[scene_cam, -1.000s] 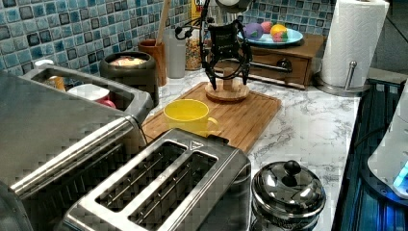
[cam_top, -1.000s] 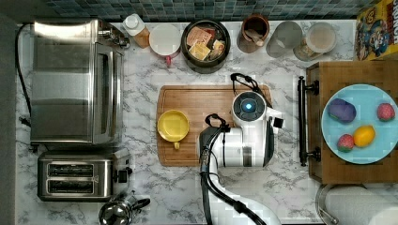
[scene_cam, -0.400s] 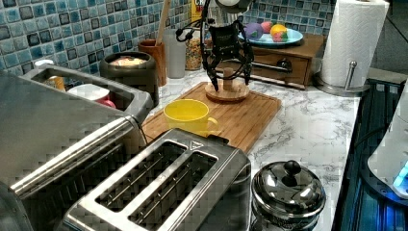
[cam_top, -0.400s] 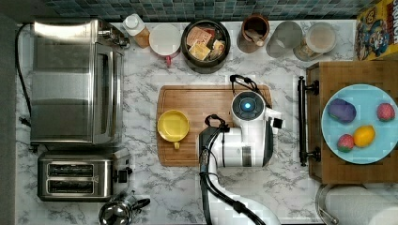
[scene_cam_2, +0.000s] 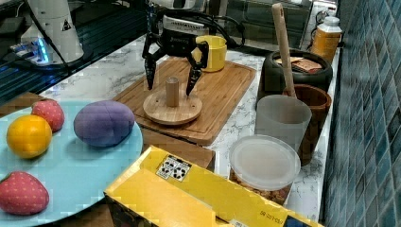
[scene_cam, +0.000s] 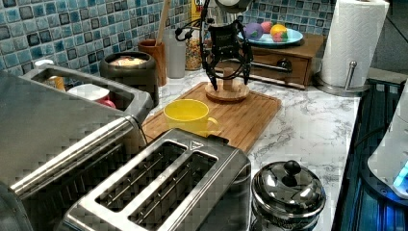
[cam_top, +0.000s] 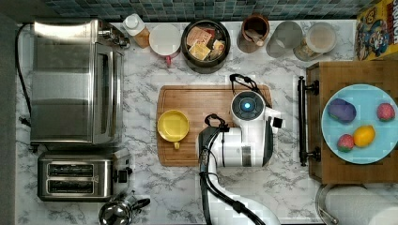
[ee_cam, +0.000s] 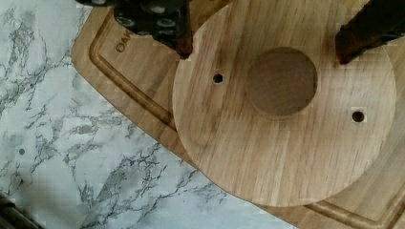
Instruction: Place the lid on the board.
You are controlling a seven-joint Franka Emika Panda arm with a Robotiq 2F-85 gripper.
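lid (scene_cam_2: 172,107) flat on board (scene_cam_2: 222,90), near its corner | tool (scene_cam_2: 171,79) fingers apart, astride lid's knob, not touching | cup (scene_cam: 188,116) on board, contents not visible | plate (cam_top: 360,124) on wooden box: four fruits | table (cam_top: 187,187) marble

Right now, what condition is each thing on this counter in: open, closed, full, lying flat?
Gripper: open, fingers either side of the lid's knob, not touching it.
Wooden lid: lying flat on the board, knob up.
Cutting board: flat on the counter.
Yellow mug: upright on the board.
Black pot: uncovered, with food in it.
Toaster: slots empty.
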